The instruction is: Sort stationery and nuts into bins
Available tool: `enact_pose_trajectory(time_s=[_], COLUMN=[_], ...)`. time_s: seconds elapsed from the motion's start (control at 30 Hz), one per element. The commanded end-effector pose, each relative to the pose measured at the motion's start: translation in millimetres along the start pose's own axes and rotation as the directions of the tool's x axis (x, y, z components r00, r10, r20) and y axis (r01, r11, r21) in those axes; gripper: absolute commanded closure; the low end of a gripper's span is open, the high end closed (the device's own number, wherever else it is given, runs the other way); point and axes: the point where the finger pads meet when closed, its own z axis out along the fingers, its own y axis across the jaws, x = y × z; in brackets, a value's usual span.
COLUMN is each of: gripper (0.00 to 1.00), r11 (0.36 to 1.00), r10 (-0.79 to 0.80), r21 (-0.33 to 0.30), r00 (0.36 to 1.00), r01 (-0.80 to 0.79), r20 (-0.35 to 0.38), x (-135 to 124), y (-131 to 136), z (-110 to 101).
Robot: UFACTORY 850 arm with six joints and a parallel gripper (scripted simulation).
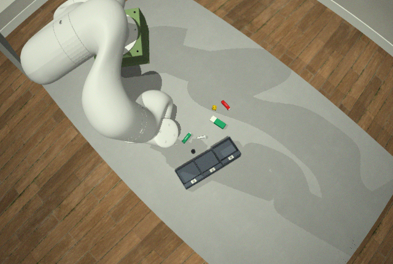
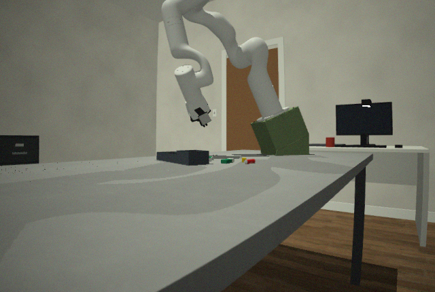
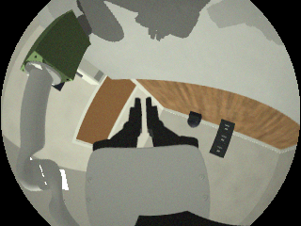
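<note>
Black end effector (image 2: 204,122) closed, empty; boxy slate three-compartment bin (image 1: 207,162) below.

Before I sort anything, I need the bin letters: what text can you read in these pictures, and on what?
Nothing is readable.
Three white labels on the dark bins: too small to read.
Yellow die: marks blurred.
Black cabinet label: blurred.

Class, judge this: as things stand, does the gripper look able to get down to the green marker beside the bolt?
Probably yes. The gripper hangs shut and empty above the table, and the green marker lies apart from the bolt, uncovered. It must open first.
</note>
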Motion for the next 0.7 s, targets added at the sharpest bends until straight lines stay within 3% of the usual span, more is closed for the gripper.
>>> enact_pose_trajectory(time_s=[0.0,0.3,0.37,0.67], gripper=[0.93,0.93,0.93,0.93], r11=[0.991,0.946,0.946,0.87], r10=[0.107,0.257,0.257,0.389], r21=[-0.083,-0.172,-0.172,-0.215], r00=[0.994,0.959,0.959,0.886], r01=[-0.109,-0.275,-0.275,-0.444], r20=[-0.024,-0.118,-0.118,-0.253], x=[15.1,42.4,42.4,75.7], y=[9.6,20.6,20.6,27.2], z=[-15.0,-41.5,-41.5,-74.3])
